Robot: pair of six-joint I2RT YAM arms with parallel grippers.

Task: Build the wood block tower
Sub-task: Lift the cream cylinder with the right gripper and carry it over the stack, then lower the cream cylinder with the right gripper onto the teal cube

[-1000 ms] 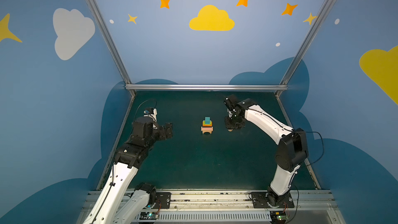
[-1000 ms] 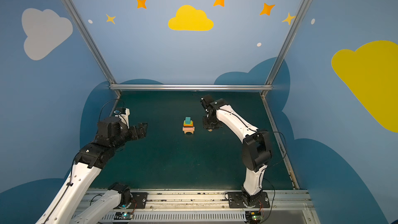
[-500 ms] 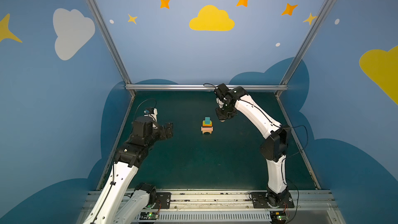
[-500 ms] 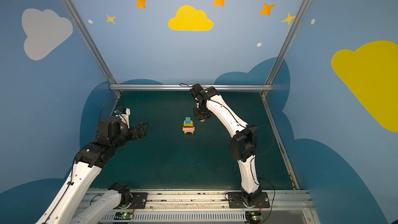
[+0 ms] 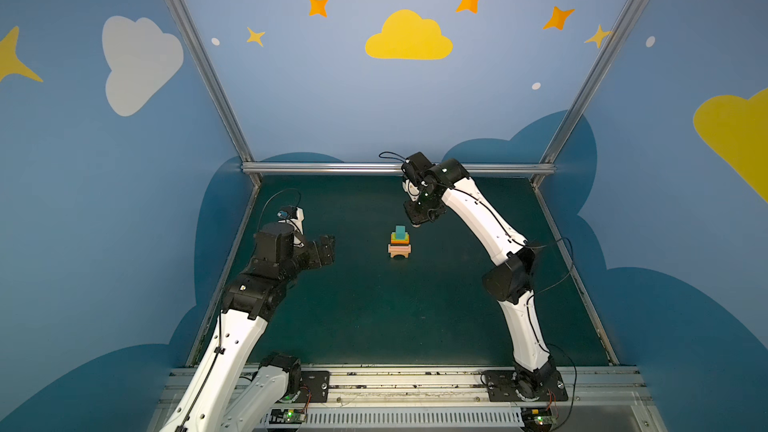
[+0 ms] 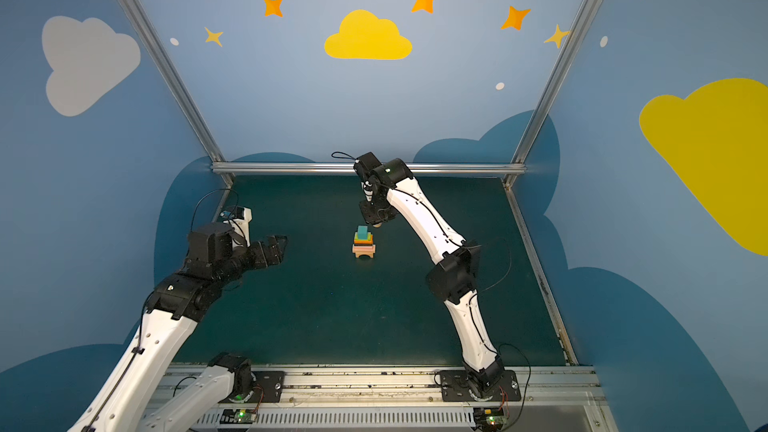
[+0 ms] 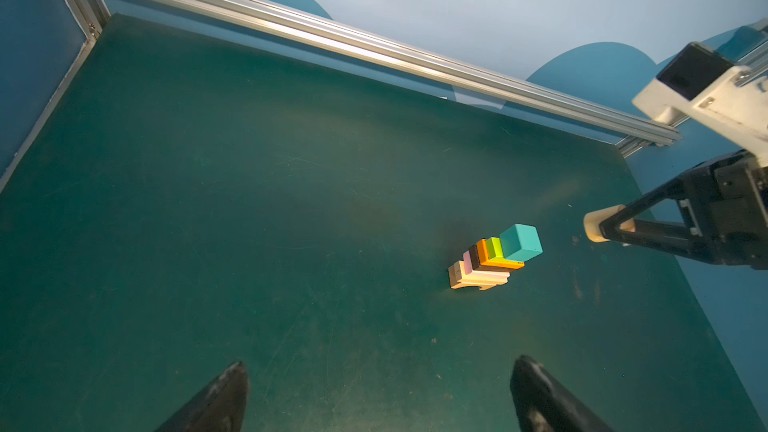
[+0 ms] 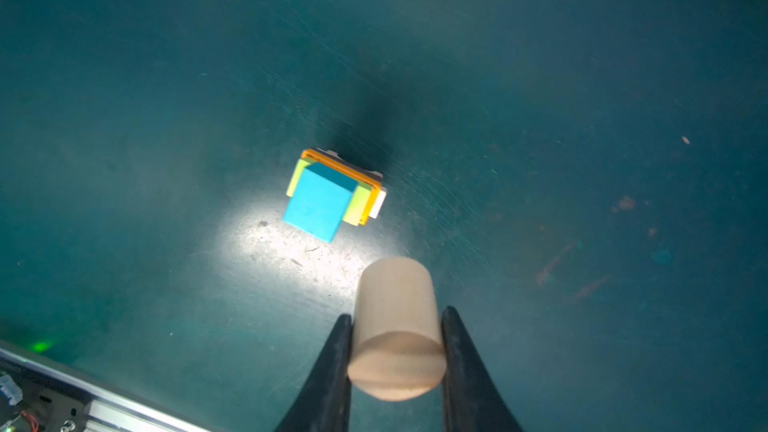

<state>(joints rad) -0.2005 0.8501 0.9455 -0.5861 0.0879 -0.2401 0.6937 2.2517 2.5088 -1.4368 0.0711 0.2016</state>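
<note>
The wood block tower (image 5: 400, 243) (image 6: 364, 243) stands mid-table: a tan arch at the base, then pink, dark brown, orange and lime green bricks, with a teal cube (image 7: 521, 242) (image 8: 318, 205) on top. My right gripper (image 5: 417, 222) (image 6: 376, 222) (image 8: 397, 313) hangs just right of and above the cube, shut on a tan short cylinder (image 8: 397, 326) (image 7: 592, 224). The cylinder is off to one side of the tower and touches nothing. My left gripper (image 5: 328, 249) (image 6: 280, 247) (image 7: 381, 363) is open and empty, well left of the tower.
The dark green table (image 5: 374, 309) is fenced by aluminium rails (image 5: 395, 168) at the back and sides. The right arm's elbow (image 5: 509, 276) arches over the table's right half.
The right gripper has carried the cylinder leftward and upward, from the tower's right side to just beside its top. The left arm has not moved.
</note>
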